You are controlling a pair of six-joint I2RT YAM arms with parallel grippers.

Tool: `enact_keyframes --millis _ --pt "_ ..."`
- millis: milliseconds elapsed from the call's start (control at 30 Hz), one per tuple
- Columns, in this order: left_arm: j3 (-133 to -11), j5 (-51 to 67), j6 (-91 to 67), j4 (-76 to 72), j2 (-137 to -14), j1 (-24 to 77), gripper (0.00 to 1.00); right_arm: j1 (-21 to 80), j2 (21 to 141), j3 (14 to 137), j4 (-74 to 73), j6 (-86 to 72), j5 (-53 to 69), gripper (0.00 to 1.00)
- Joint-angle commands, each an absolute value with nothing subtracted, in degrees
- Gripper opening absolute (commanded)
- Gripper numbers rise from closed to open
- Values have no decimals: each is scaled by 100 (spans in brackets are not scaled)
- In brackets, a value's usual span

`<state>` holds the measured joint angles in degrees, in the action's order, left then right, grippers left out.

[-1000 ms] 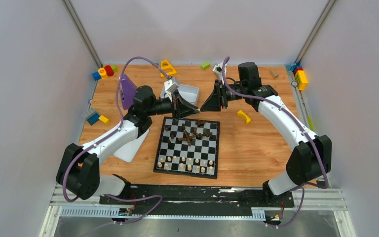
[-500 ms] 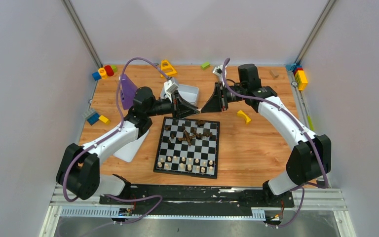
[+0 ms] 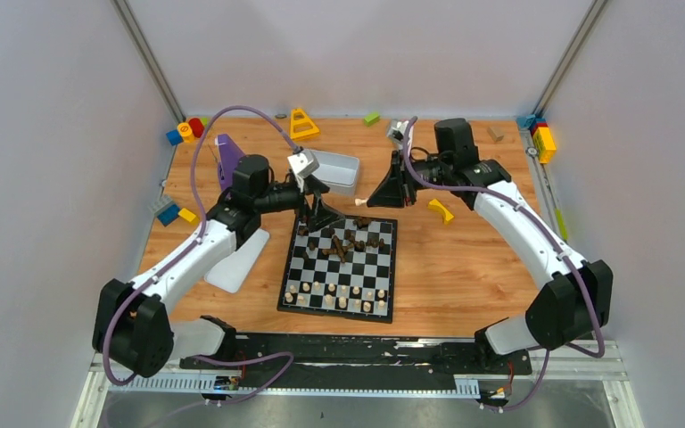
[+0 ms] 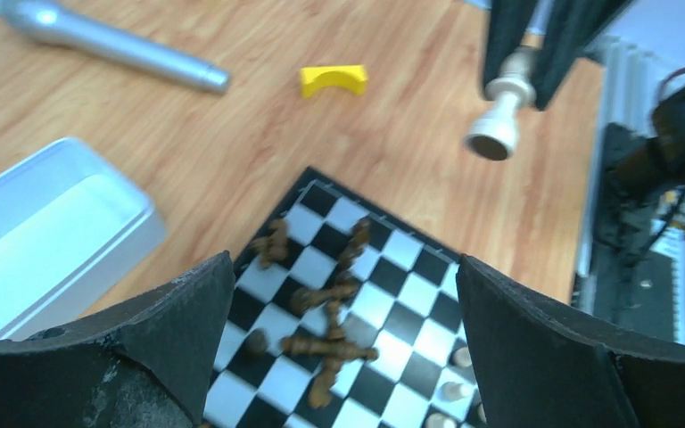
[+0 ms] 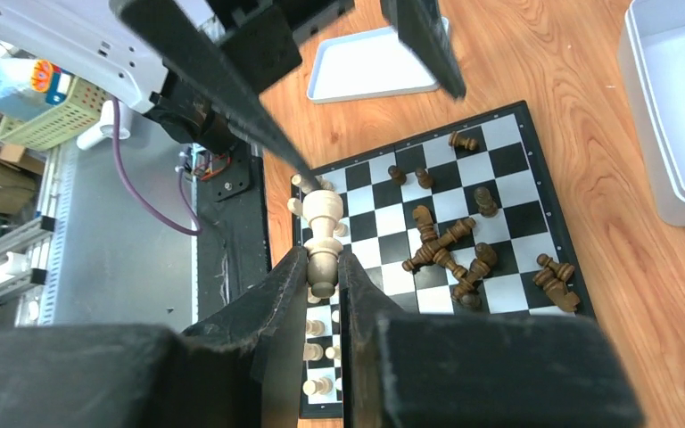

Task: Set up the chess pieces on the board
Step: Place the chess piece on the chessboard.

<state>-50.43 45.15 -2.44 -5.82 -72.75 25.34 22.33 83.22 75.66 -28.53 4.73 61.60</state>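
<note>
The black-and-white board (image 3: 384,272) lies in front of both arms. Dark brown chess pieces (image 3: 348,239) lie toppled in a heap on its far half, and pale ones (image 3: 339,294) stand along its near rows. My right gripper (image 5: 324,267) is shut on a pale piece (image 5: 323,236), which it holds by the head above the board's far edge (image 3: 359,202). My left gripper (image 4: 348,357) hangs open over the heap of dark pieces (image 4: 330,330), with nothing between its fingers. The held pale piece (image 4: 499,116) shows in the air at the upper right of the left wrist view.
A white tray (image 3: 350,172) stands just beyond the board, and a white lid (image 3: 236,263) lies to the board's left. A yellow arch block (image 3: 441,210) sits to the right. More coloured blocks (image 3: 187,129) lie near the table's far corners and left side.
The two grippers met tip to tip beyond the board. The left one has since opened and drawn back left, and the pale piece stays in the right gripper.
</note>
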Motion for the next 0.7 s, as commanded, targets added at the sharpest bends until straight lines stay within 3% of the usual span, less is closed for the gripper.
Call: enact_keyframes --millis 0,300,667 --pt "-5329 3853 961 725 -6669 1959 100 2692 8140 7843 -3772 1564 5384 0" --pt "-5814 1858 1219 2340 -6006 896 100 4809 8708 8219 -4896 2731 2982 0" --pt "-6657 1429 899 3717 -6188 -277 100 6449 10813 10347 -6709 3325 1626 1"
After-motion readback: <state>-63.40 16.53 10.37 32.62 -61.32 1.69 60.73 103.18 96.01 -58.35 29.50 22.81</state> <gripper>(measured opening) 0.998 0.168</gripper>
